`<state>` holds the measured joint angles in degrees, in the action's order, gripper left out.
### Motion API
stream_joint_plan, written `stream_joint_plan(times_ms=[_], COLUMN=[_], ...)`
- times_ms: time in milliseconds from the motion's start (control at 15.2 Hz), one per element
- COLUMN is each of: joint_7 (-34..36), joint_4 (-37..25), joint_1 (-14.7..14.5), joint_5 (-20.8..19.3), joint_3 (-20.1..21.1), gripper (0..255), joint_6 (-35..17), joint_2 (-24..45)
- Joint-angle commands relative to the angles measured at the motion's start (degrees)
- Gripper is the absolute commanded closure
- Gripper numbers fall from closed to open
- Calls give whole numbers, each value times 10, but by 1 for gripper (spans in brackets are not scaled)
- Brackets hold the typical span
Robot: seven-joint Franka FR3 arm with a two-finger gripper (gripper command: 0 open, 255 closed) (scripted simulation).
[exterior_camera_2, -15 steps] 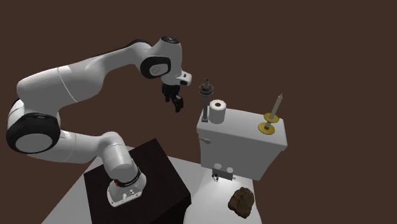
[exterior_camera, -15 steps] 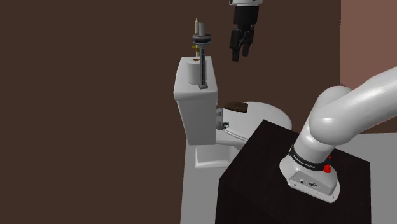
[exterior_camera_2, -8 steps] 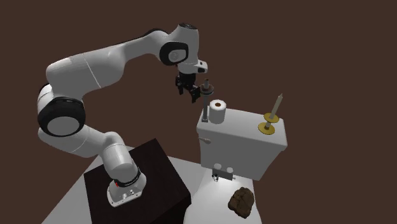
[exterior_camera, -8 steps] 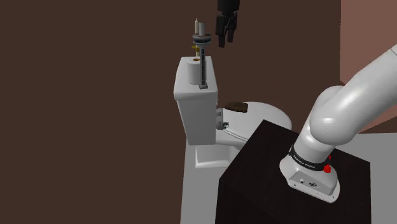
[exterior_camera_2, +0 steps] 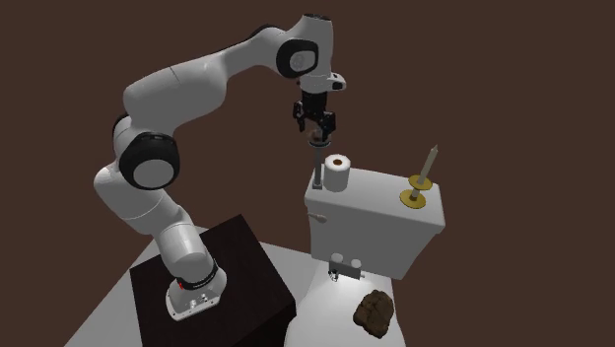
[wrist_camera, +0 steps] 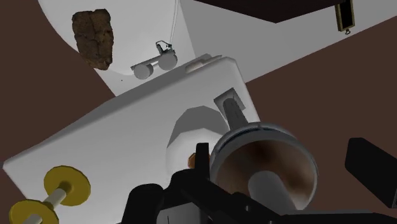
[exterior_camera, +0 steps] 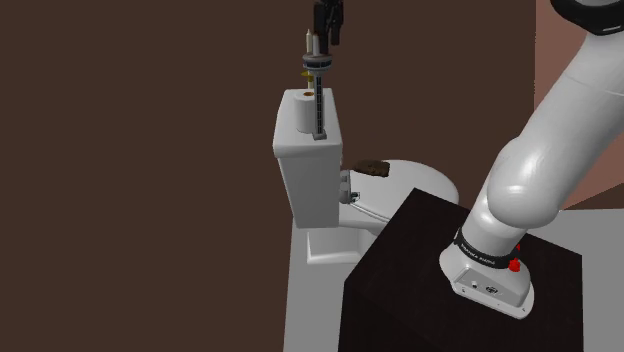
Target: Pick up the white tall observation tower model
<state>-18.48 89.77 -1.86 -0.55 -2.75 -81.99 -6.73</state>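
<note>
The tower model [exterior_camera: 318,100] is a thin dark grey mast with a round disc on top, not white. It stands upright at the near corner of the white toilet tank lid [exterior_camera: 335,125], also seen as the tower model [exterior_camera_2: 316,166] beside the paper roll. My gripper [exterior_camera: 327,22] hangs just above its top and points down, the same gripper [exterior_camera_2: 315,125] sitting right over the disc. In the wrist view the tower's disc [wrist_camera: 264,162] lies between the fingers of the gripper [wrist_camera: 289,168], which stand apart and do not clasp it.
A toilet paper roll [exterior_camera_2: 339,173] stands right next to the tower on the tank [exterior_camera_2: 375,227]. A candle on a gold holder [exterior_camera_2: 422,182] is at the lid's other end. A brown lump [exterior_camera_2: 375,312] lies on the toilet seat. The dark stand [exterior_camera: 420,285] is below.
The gripper has swung toward the shoulder view's left and upward, from beside the tank to directly over the tower's top. Its fingers stay apart. Nothing on the tank has moved.
</note>
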Motion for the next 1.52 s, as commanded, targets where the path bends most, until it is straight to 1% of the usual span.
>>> stream_joint_plan(times_ms=[0,330,462,528,1122,1452], joint_7=[-4,-3,-3,-3,-3,-4], joint_4=[7,68,68,69,68,13], joint_1=[0,0,0,0,0,0], joint_5=[-1,-2,-2,-2,-2,-1], joint_3=[0,0,0,0,0,0], gripper=[0,0,0,255,255,255], joint_6=[-10,-56,-56,-57,-56,-15], joint_2=[2,-13,-13,-13,-13,1])
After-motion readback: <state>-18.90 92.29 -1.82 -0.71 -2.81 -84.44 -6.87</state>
